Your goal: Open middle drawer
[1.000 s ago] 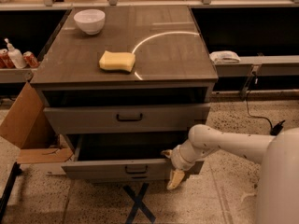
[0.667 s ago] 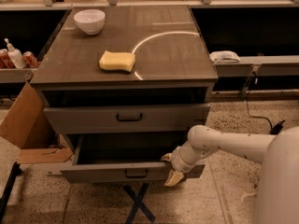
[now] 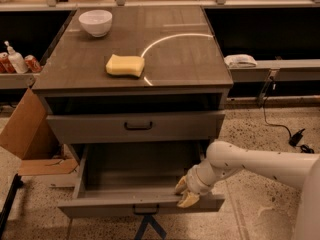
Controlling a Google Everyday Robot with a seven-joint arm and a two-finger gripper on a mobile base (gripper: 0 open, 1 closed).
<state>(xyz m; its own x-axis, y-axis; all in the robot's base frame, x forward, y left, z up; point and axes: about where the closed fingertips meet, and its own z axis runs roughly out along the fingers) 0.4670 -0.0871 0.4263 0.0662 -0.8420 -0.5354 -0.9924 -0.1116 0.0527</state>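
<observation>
The middle drawer [image 3: 100,207] is the grey drawer pulled well out of the cabinet, below the closed drawer above it. Its small dark bar handle [image 3: 146,210] is centred on the front panel. The drawer's inside looks empty. My gripper [image 3: 186,192] is at the right part of the drawer's front rim, right of the handle and touching the rim. The white arm [image 3: 250,165] reaches in from the right.
The closed upper drawer [image 3: 138,126] sits under the grey cabinet top [image 3: 190,59], which holds a yellow sponge [image 3: 125,65] and a white bowl [image 3: 95,22]. A cardboard box [image 3: 27,134] stands left of the cabinet. Bottles and cans [image 3: 16,60] stand on the left shelf. A cable and plug [image 3: 296,135] lie on the floor at right.
The middle drawer has slid a little farther out toward the camera, and my gripper has moved with its front rim.
</observation>
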